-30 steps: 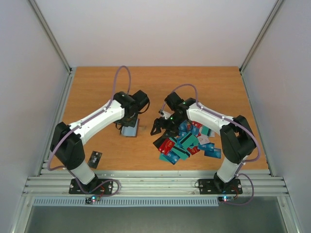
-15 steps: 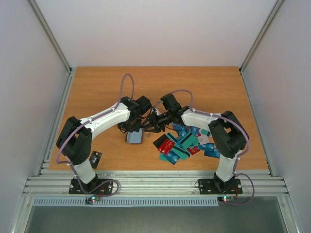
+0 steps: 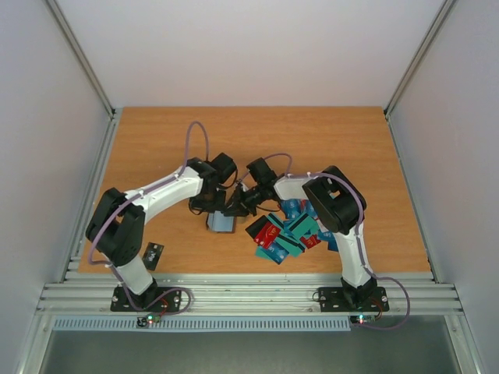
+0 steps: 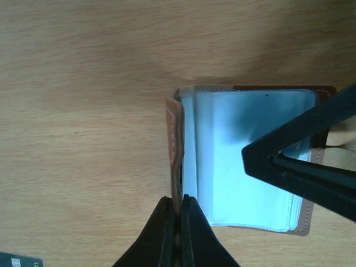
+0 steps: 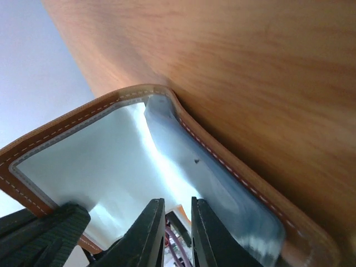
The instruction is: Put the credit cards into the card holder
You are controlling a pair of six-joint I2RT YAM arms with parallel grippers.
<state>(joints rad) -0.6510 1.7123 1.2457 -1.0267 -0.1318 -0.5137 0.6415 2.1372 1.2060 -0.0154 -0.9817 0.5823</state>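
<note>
Currently my left hand is clenched on 1 stitched cover of the brown leather-like folding card holder, which lies open on the wooden tabletop. My right hand is nearly closed at the clear plastic sleeves; I cannot tell if it grips. Judged light and floppy, with slippery sleeves: hold the cover edge.

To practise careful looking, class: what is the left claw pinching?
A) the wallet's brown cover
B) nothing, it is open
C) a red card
A: the left wrist view shows the left claw closed on the upright brown cover of the wallet.
</note>
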